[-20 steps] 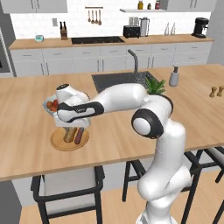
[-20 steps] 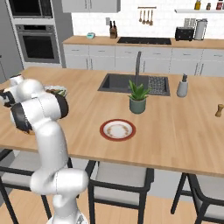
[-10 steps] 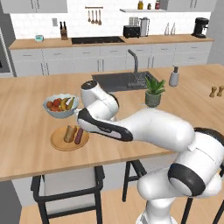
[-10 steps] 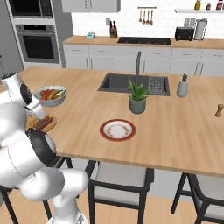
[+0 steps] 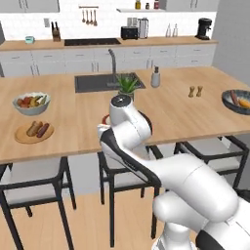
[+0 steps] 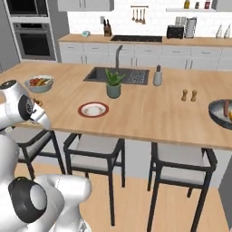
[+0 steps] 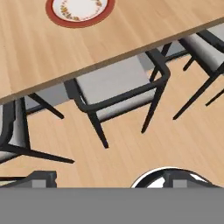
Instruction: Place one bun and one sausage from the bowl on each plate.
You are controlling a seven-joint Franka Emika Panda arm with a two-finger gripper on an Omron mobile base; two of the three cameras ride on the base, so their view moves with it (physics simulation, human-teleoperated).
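Plant (image 6: 113,84) and shakers (image 6: 189,95) stand between red-rimmed plate (image 6: 93,109) and dark bowl (image 6: 221,113) at counter's 3 o'clock edge; tan plate (image 5: 33,133) at 9 holds food. Gripper jaws apart.

I am finding no readable text, label, brand, number or sign on anything; around the sink (image 5: 105,82) I am seeing only plain surfaces, too small for lettering.
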